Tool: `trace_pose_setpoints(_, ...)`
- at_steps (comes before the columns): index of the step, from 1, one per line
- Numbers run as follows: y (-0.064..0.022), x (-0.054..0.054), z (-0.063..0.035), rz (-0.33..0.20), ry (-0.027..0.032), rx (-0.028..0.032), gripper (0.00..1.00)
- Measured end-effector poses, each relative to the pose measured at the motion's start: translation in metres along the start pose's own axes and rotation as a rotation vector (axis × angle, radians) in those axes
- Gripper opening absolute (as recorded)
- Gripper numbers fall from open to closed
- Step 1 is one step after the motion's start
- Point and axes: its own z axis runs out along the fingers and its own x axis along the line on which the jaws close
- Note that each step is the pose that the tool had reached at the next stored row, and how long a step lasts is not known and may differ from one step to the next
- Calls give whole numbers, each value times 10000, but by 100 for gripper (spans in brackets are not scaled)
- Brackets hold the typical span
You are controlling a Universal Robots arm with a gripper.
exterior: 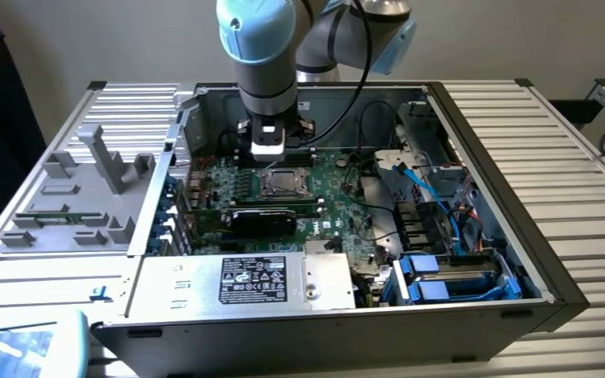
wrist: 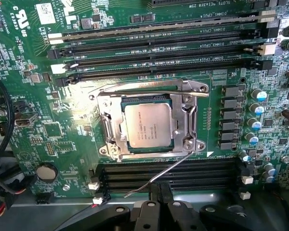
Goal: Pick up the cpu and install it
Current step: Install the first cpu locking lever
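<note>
1. Table (exterior: 576, 150) is carrying an open PC case (exterior: 491, 307), side panel off.
2. Arm (exterior: 265, 55) reaches down into the case, over the motherboard (exterior: 334, 197).
3. Claw (wrist: 158, 211) is pressed together, holding nothing, hanging just above the socket (wrist: 185, 122).
4. CPU (wrist: 147, 126) sits flat in the socket, silver top up.

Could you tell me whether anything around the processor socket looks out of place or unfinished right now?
The cpu lies square in its socket frame, but the thin retention lever sticks out loose across the memory slots rather than lying latched alongside the frame.
</note>
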Motion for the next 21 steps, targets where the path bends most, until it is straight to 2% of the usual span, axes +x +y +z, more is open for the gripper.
trace_pose_setpoints(21,43,36,96,78,37,-27,12)
